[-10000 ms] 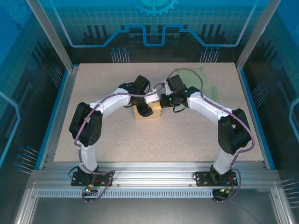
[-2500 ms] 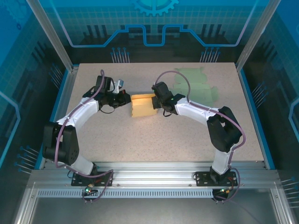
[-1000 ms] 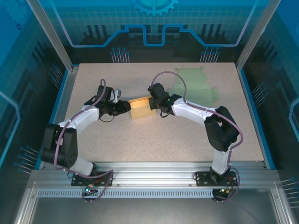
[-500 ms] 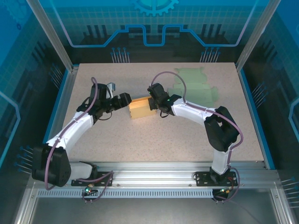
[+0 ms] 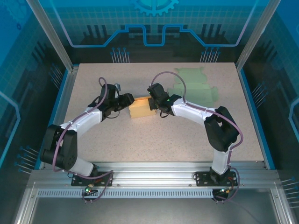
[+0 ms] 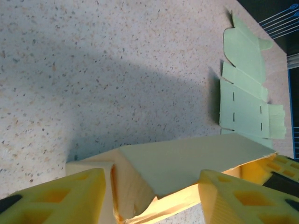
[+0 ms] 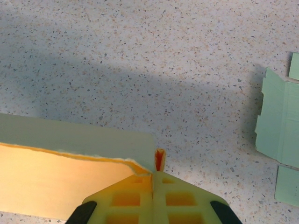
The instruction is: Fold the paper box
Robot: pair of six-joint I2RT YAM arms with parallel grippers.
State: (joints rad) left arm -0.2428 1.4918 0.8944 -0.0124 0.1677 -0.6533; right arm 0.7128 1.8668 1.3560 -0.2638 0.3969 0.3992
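Lab cell: aluminium frame (image 5: 149, 179), blue panels (image 5: 154, 23)

Pale yellow box (image 5: 140, 108), green sheet (image 5: 194, 86), speckled table (image 5: 163, 140)

The top camera looks down from above and behind the arm bases (image 5: 149, 177), taking in the whole table (image 5: 154, 140). Each wrist camera sits low and close at opposite ends of the paper box (image 5: 140, 108), which all three views share.

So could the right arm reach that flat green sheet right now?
Probably yes: bare table lies between the right gripper and the flat green sheet. But it is shut on the paper box's edge and must let go first.
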